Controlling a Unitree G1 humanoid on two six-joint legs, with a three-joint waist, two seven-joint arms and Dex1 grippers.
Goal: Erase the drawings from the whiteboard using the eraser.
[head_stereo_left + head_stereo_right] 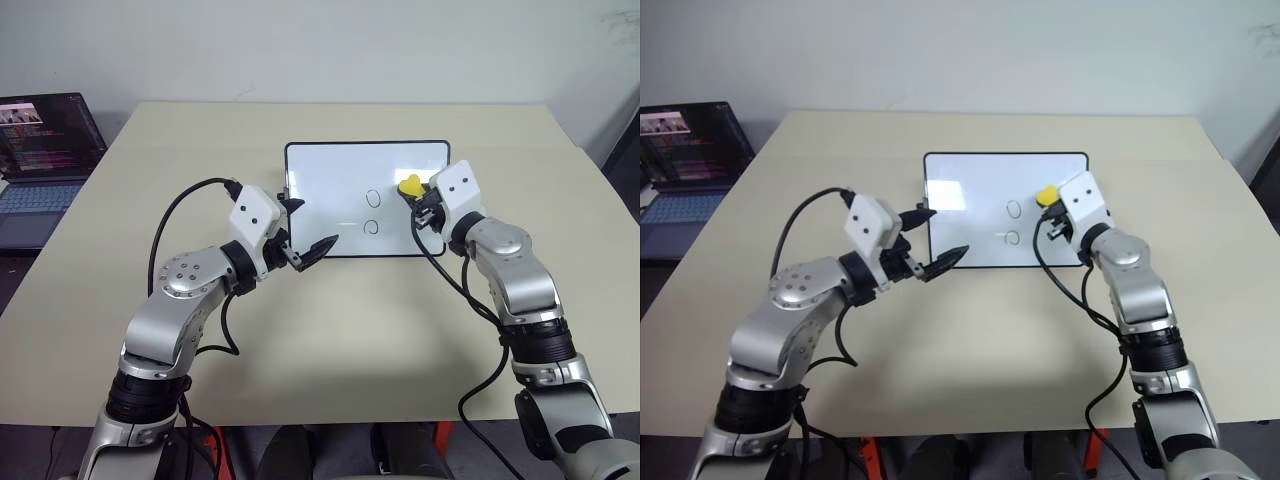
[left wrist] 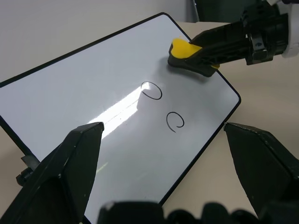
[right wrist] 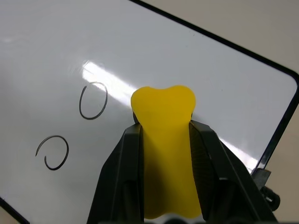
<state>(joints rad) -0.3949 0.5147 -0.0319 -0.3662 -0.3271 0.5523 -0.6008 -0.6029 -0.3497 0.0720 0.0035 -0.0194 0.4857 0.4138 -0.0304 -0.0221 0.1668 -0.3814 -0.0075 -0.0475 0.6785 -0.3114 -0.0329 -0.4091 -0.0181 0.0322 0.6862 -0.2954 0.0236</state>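
Two drawings [image 1: 372,212] show mid-whiteboard [image 1: 330,170]; the right claw [image 3: 163,140] grips the eraser [image 1: 410,185] on the board's right part; the left claw [image 1: 305,232] gapes wide over its near-left edge, on the desk [image 1: 350,320].

The laptop [image 1: 45,165] is cut off at the head view's edge (its screen text too small to read).
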